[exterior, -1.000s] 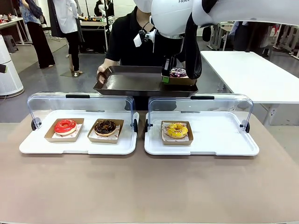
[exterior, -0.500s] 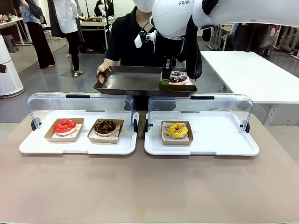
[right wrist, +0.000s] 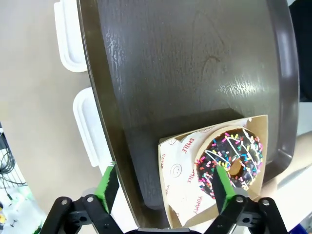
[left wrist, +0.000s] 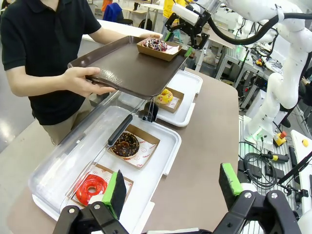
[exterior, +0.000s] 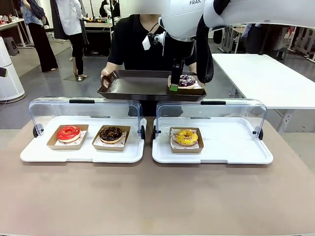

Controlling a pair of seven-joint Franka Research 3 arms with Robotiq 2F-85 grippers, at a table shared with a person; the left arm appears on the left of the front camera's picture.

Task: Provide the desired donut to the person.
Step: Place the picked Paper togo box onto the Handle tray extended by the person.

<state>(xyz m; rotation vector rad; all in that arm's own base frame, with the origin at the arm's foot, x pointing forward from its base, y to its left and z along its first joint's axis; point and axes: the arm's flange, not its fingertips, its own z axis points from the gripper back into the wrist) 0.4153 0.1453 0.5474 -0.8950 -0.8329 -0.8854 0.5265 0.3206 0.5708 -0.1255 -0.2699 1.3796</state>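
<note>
Right wrist view is showing the right gripper (right wrist: pixel 165 183) standing wide open over the near corner of the brown serving tray (right wrist: pixel 185 73), its green pads apart on either side of one wall of the card tray (right wrist: pixel 178 168) that is carrying the sprinkled donut (right wrist: pixel 229 158). A second ago those fingers were pinching the card tray's edge and holding it just above the serving tray; now they are spreading clear and the card tray is lying flat on the brown surface, so the release is looking done. The person (exterior: pixel 138 39) is holding the serving tray level with both hands above the far side of the table. The left gripper (left wrist: pixel 173 187) is hanging wide and empty over the near table edge, well apart from the handover. Judging from this, the donut is sitting in the person's keeping, and what is remaining is lifting the right arm away without catching the card tray's rim
</note>
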